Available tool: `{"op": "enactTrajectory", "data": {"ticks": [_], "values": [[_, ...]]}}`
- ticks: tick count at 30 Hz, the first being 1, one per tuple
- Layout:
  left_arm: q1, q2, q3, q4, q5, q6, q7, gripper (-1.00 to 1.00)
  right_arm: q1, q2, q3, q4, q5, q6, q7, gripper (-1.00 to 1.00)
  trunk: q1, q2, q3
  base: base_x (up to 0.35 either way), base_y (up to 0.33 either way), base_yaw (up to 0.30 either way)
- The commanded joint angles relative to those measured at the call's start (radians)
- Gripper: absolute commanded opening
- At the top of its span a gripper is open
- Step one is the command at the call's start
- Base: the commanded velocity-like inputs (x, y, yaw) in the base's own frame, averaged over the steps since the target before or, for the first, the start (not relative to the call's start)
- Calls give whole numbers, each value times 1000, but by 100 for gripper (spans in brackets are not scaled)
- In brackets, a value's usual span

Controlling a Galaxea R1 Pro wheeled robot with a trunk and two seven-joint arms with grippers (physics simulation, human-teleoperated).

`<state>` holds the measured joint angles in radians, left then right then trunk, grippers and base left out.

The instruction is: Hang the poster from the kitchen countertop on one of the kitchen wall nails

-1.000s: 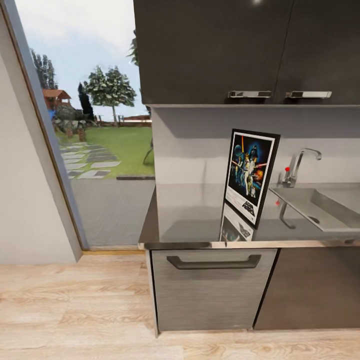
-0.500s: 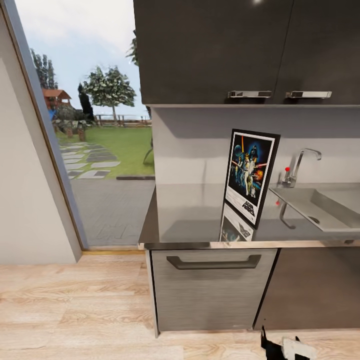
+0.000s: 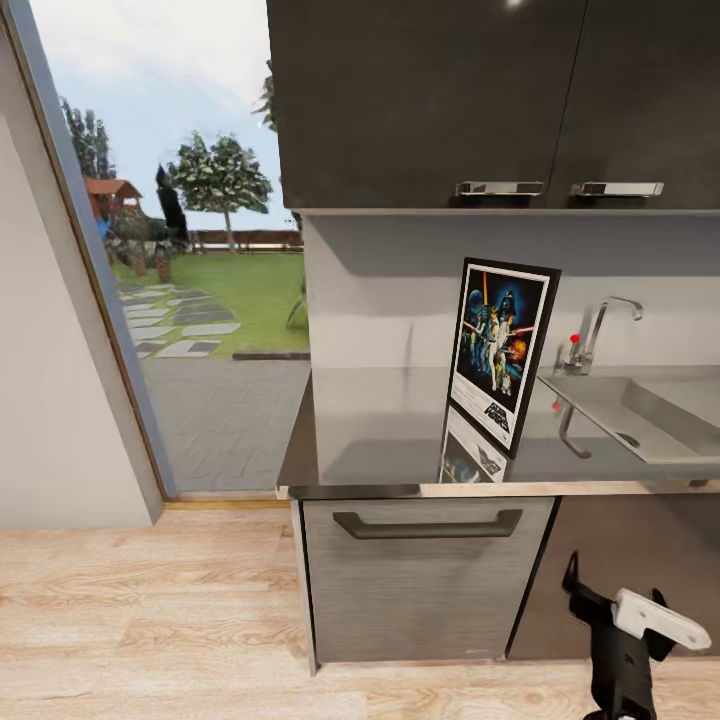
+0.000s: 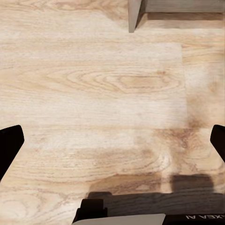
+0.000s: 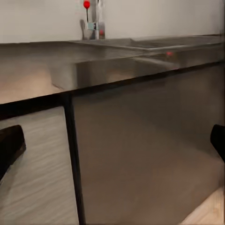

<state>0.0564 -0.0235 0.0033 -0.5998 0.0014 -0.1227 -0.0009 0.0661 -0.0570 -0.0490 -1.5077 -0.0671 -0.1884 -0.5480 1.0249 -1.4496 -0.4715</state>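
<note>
Now, starting at your far left, a glass door (image 3: pixel 190 300) gives onto a lawn with trees and stepping stones, and the light wood floor (image 3: pixel 150 610) runs under you. Your left gripper (image 4: pixel 112 140) hangs over that floor, pointing down at the planks; its two dark fingertips (image 4: pixel 9 145) sit at opposite edges of the left wrist view, so the jaws are spread wide with nothing between them.

Further right, the kitchen countertop (image 3: pixel 380 440) begins at its left end beside the door, a shiny grey slab over a drawer front with a dark handle (image 3: pixel 427 523). The poster (image 3: pixel 502 352) stands upright on the counter near the front edge, roughly midway along the visible slab, just left of the sink basin (image 3: pixel 650 410), its face turned toward you and slightly left. Its reflection shows in the steel below it. The chrome tap (image 3: pixel 598 330) rises at the back edge behind the sink. Dark upper cabinets (image 3: pixel 450 100) with chrome handles hang above.

At your lower right, your right gripper (image 3: pixel 615 610) is raised in front of the dark cabinet door (image 3: pixel 630 570) below the sink. In the right wrist view its fingertips (image 5: pixel 10 145) stand far apart, jaws open and empty, aimed at the counter's front edge.
</note>
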Motion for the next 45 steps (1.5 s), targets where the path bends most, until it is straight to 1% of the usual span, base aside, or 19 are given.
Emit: {"op": "enactTrajectory", "data": {"ticks": [1, 4, 7, 8, 11, 13, 14, 15, 16, 17, 18, 20, 21, 27, 29, 31, 35, 38, 45], "values": [[0, 0, 0, -2, 0, -2, 0, 100, -3, -1, -1, -9, -7, 0, -4, 100, 0, 0, -1, 0, 0, 0], [0, -1, -1, -5, 1, -2, 1, 100, -21, -2, -4, -23, -5, 14, -9, 100, 0, 0, -1, 0, 0, 0], [0, -2, -1, -15, 1, -1, 1, 100, -65, -2, -6, -32, -4, 53, -13, 100, 0, 0, -1, 0, 0, 0], [0, -2, -2, -30, 1, 0, 2, 100, -95, -3, -6, -35, -3, 85, -13, 100, 0, 0, -1, 0, 0, 0], [0, -2, -2, -56, 1, 2, 3, 100, -144, -3, -5, -37, -2, 144, -11, 100, 0, 0, -1, 0, 0, 0], [0, -4, -2, -88, 2, 5, 4, 100, -210, -4, 0, -37, 11, 224, -5, 100, 0, 0, -1, 0, 0, 0], [0, -5, -2, -102, 2, 6, 4, 100, -238, -5, 4, -36, 21, 260, 10, 100, 0, 0, -1, 0, 0, 0], [0, -6, -2, -108, 2, 6, 4, 100, -250, -5, 8, -35, 26, 276, 24, 100, 0, 0, -1, 0, 0, 0], [0, -7, -2, -121, 2, 7, 4, 100, -271, -6, 19, -35, 33, 301, 63, 100, 0, 0, -1, 0, 0, 0], [0, -7, -2, -125, 2, 7, 4, 100, -281, -6, 24, -35, 35, 311, 86, 100, 0, 0, -1, 0, 0, 0], [0, -8, -2, -131, 2, 7, 4, 100, -300, -7, 33, -34, 40, 325, 135, 100, 0, 0, -1, 0, 0, 0], [0, -8, -2, -134, 2, 7, 3, 100, -316, -7, 38, -34, 42, 335, 180, 100, 0, 0, -1, 0, 0, 0], [0, -8, -1, -135, 3, 6, 2, 100, -327, -7, 41, -34, 44, 340, 219, 100, 0, 0, -1, 0, 0, 0], [0, -6, 3, -137, 2, 4, 0, 100, -344, -8, 46, -34, 46, 349, 348, 100, 0, 0, -1, 0, 0, 0], [0, -6, 4, -137, 2, 3, 0, 100, -346, -9, 46, -32, 46, 350, 413, 100, 0, 0, -1, 0, 0, 0], [0, -5, 6, -137, 2, 4, 0, 100, -347, -9, 44, -30, 47, 353, 495, 100, 0, 0, -1, 0, 0, 0], [0, -4, 8, -136, 2, 4, -1, 100, -348, -10, 41, -26, 50, 378, 570, 100, 0, 0, -1, 19, -18, 0], [0, -4, 9, -136, 2, 4, 0, 100, -348, -15, 40, -24, 56, 389, 597, 100, 0, 0, -1, 152, -140, 0], [0, -4, 12, -136, 2, 4, 1, 100, -348, -26, 37, 5, 60, 399, 614, 100, 0, 0, -1, 91, -84, 0]]}}
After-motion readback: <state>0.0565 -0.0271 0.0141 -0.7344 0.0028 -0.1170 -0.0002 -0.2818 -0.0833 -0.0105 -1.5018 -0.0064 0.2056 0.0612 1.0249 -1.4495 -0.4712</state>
